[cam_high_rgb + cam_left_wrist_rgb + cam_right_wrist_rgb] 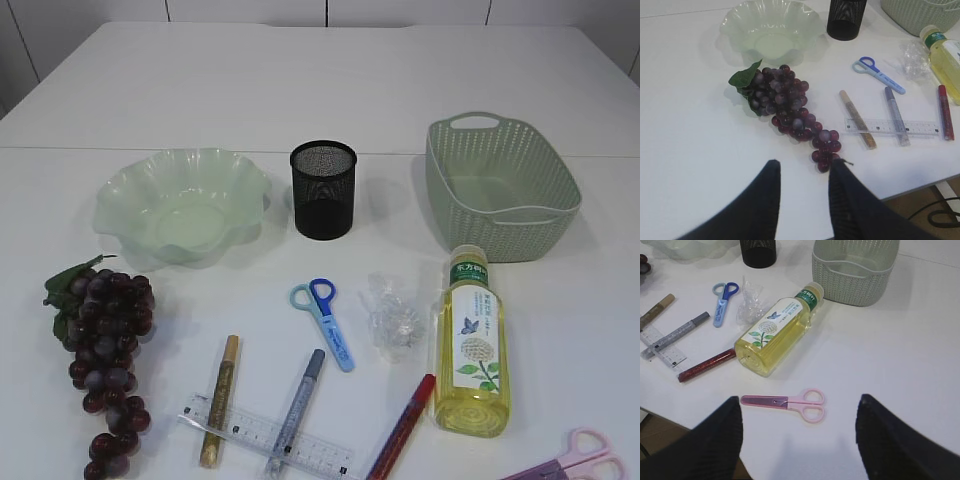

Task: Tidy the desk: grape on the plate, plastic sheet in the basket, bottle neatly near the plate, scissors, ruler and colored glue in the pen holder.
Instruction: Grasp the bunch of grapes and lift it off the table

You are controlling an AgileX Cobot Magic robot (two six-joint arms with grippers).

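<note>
Pink scissors (pixel 580 458) partly cut off

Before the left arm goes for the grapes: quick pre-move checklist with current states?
1. Left gripper empty, jaws apart: ok.
2. Grape bunch clear of other items, lying alone on the table: ok.
3. Plate empty and ready to receive: ok.
4. Path from grapes to plate free; the blue scissors and the gold glue pen lie off to the side: ok.
5. Right gripper open and holding nothing, above the pink scissors, far from the grapes: ok.
6. Bottle standing near the plate: not ok, it lies on its side by the basket.
</note>
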